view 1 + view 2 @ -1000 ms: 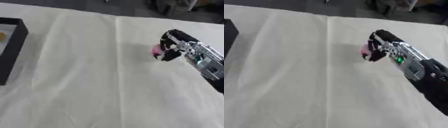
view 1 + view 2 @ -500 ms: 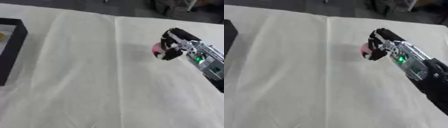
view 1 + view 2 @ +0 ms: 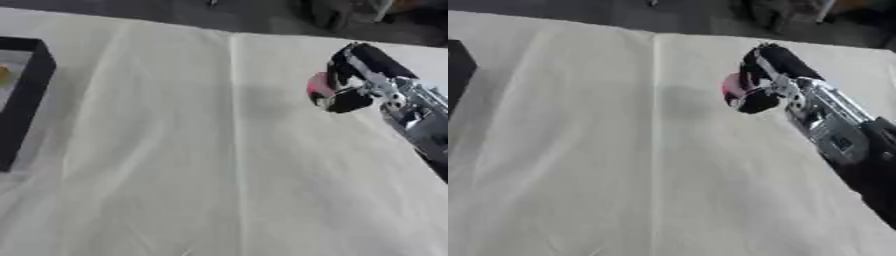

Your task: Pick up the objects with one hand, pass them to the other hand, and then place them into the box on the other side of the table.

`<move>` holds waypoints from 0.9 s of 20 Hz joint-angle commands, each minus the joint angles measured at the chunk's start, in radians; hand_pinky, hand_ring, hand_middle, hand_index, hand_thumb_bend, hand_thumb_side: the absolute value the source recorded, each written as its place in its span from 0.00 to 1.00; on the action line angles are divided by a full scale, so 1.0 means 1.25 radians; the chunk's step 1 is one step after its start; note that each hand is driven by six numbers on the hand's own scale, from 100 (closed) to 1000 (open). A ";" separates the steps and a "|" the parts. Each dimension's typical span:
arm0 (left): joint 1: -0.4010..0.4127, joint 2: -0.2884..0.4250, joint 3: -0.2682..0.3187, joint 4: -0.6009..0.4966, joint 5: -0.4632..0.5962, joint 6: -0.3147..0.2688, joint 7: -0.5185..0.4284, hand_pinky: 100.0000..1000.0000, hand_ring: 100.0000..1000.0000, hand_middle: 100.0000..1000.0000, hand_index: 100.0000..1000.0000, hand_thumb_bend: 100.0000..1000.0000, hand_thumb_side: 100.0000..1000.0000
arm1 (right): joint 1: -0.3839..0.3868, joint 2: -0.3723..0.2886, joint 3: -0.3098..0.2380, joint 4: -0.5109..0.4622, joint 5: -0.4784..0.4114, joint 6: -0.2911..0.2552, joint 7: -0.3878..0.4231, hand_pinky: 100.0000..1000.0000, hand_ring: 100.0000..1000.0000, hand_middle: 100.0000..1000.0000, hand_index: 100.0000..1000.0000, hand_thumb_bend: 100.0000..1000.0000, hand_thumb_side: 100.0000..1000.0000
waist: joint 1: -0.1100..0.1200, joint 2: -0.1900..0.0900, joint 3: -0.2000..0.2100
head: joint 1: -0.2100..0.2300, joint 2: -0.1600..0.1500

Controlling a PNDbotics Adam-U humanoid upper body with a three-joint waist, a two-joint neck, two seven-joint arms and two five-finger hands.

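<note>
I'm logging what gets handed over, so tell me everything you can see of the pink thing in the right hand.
The pink object is small and rounded, pink to reddish, with a smooth look; its material and exact shape cannot be made out. Only its left side shows, the rest is hidden by the right hand, whose black fingers and thumb curl round it. It is held above the cream tablecloth, right of the cloth's centre crease, far from the black box at the left edge.

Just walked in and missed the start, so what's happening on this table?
The robot's right hand has its fingers curled around a small pink object, holding it over the cream cloth-covered table. A black box sits at the table's left edge, with something orange inside. The left hand is not in view, so no handover has begun.
</note>
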 commanded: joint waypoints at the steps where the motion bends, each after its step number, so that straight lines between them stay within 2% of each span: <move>1: -0.010 0.033 0.010 -0.014 -0.006 0.011 -0.004 0.95 0.64 0.69 0.81 0.40 0.72 | 0.007 0.003 -0.018 -0.067 0.042 -0.020 -0.069 0.57 0.45 0.15 0.28 0.26 0.00 | 0.009 -0.021 -0.004 | 0.009 -0.010; 11: -0.037 0.082 0.002 -0.014 -0.013 0.055 -0.045 0.94 0.64 0.70 0.82 0.39 0.74 | 0.032 0.060 0.007 -0.072 0.160 -0.148 -0.251 0.57 0.46 0.16 0.28 0.25 0.00 | 0.027 -0.026 -0.015 | 0.029 -0.016; 18: -0.074 0.132 -0.016 -0.014 -0.027 0.112 -0.116 0.94 0.64 0.73 0.85 0.38 0.76 | 0.031 0.099 0.050 -0.072 0.305 -0.195 -0.392 0.62 0.47 0.18 0.29 0.23 0.00 | 0.039 -0.027 -0.018 | 0.037 -0.015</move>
